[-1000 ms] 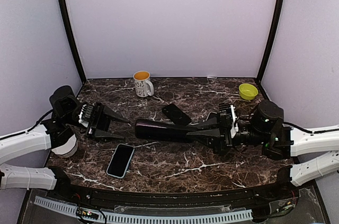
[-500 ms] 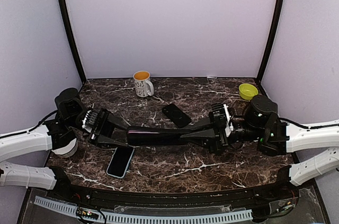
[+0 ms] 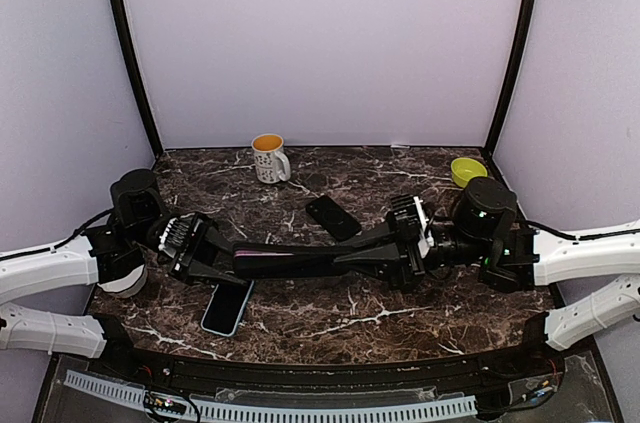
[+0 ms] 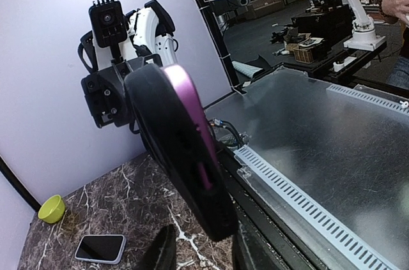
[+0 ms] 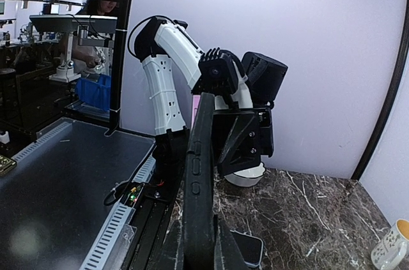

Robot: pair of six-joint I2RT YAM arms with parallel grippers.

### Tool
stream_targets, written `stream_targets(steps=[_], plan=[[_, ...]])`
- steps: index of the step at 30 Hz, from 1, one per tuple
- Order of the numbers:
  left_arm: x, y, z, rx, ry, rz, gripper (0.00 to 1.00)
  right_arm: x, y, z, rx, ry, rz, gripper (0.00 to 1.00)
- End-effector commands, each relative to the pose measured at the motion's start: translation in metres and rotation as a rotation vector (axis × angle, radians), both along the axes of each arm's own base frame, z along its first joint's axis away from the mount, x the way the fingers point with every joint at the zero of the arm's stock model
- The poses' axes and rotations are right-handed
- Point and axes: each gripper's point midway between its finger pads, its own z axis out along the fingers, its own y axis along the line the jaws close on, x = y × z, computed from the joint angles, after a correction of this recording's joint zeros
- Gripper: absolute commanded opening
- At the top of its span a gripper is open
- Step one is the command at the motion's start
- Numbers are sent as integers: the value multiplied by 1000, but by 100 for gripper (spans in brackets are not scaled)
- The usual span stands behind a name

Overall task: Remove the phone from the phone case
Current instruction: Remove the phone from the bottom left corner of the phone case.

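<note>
1. At the 9 o'clock end of the phone case (image 3: pixel 290 260), the left gripper (image 3: pixel 238 258) straddles the tip with its jaws parted and not yet clamped. The left wrist view shows a gap between one finger (image 4: pixel 161 252) and the case.
2. At the 3 o'clock end, the right gripper (image 3: pixel 346 259) is clenched on the case. It holds the case clear of the table (image 3: pixel 400 313), long axis running 9 to 3.
3. A second ago the free end hung just short of the left gripper. Since then the right arm has carried the case toward 9 o'clock, the left arm has come in toward 3 o'clock, and the left jaws have narrowed.
4. My reading is that a two-handed hold is being set up and extraction has not begun. The left jaws probably need to close on the shell before anything can be pried out.
5. The case is a thick black shell with rounded corners. In the left wrist view a magenta slab (image 4: pixel 190 112) sits along one face, with a slot on its side. It is probably the phone, and it looks fully seated.
6. Farther out, a loose phone (image 3: pixel 228 303) with a pale rim lies on the table at 6 o'clock of the left gripper. A dark slab (image 3: pixel 333 215) lies at 1 o'clock of the case, a mug (image 3: pixel 268 157) at 12 and a green bowl (image 3: pixel 467 172) at 2.
</note>
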Motion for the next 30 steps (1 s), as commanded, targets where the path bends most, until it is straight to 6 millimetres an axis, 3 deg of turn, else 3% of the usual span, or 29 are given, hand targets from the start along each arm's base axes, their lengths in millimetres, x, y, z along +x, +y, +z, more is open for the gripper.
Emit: stream_targets(steps=[1,6,11,16,30], plan=[[-4,0,10,-21,-34,-19,32,-2,-4,47,144,-81,8,0],[-5,0,9,-16,-37,-18,30,-1,-5,48,143,-90,-1,0],[-6,1,7,-12,-42,-22,39,2,-4,46,139,-93,-19,0],[-7,1,5,-2,-44,-21,41,3,-3,45,140,-86,-22,0],[-7,0,5,-3,-48,-19,29,-1,0,36,104,-85,7,0]])
